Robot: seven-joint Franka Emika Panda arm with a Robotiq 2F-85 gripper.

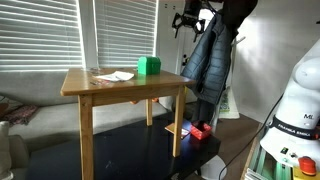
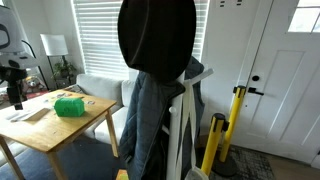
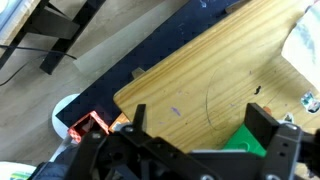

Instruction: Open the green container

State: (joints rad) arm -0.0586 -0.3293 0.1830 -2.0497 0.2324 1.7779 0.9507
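Note:
The green container is a small bright green box standing on the wooden table, next to white papers. It also shows in the other exterior view. My gripper hangs high above the table's edge, well apart from the container, and shows at the far left in an exterior view. In the wrist view my gripper is open and empty, with both black fingers over the tabletop. The container shows far below, by one finger and partly hidden by the gripper body.
A coat rack with dark jackets stands close beside the table and fills the middle of an exterior view. A red object lies on the black floor mat. A sofa sits behind the table.

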